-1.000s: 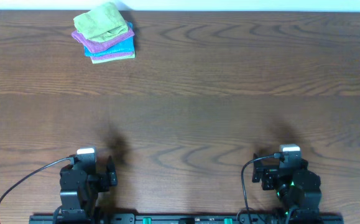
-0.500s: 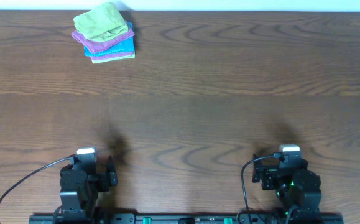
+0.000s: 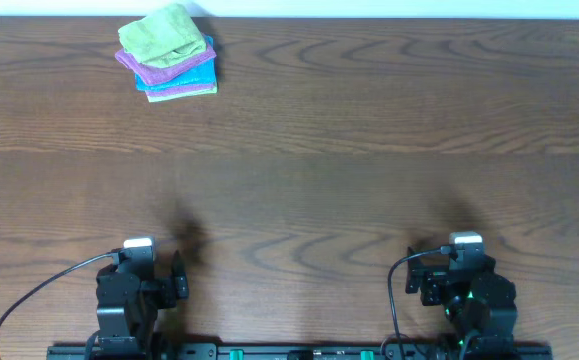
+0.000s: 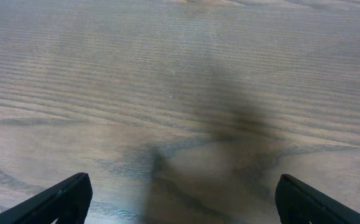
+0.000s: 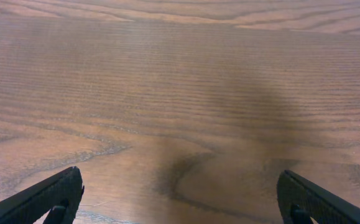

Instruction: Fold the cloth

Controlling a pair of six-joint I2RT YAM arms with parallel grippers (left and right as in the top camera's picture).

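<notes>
The lime-green cloth [image 3: 159, 36] lies folded and a little rumpled on top of a stack at the far left of the table, seen only in the overhead view. My left gripper [image 3: 172, 272] rests at the near left edge, open and empty, its fingertips wide apart over bare wood [image 4: 181, 198]. My right gripper [image 3: 454, 262] rests at the near right edge, open and empty, over bare wood [image 5: 178, 198]. Both grippers are far from the cloth. The white tag does not show.
Under the green cloth lie a purple folded cloth [image 3: 154, 72] and a turquoise-blue folded cloth [image 3: 194, 78]. The brown wooden table [image 3: 349, 150] spreads between the stack and both arms. A black cable [image 3: 39, 290] loops by the left arm's base.
</notes>
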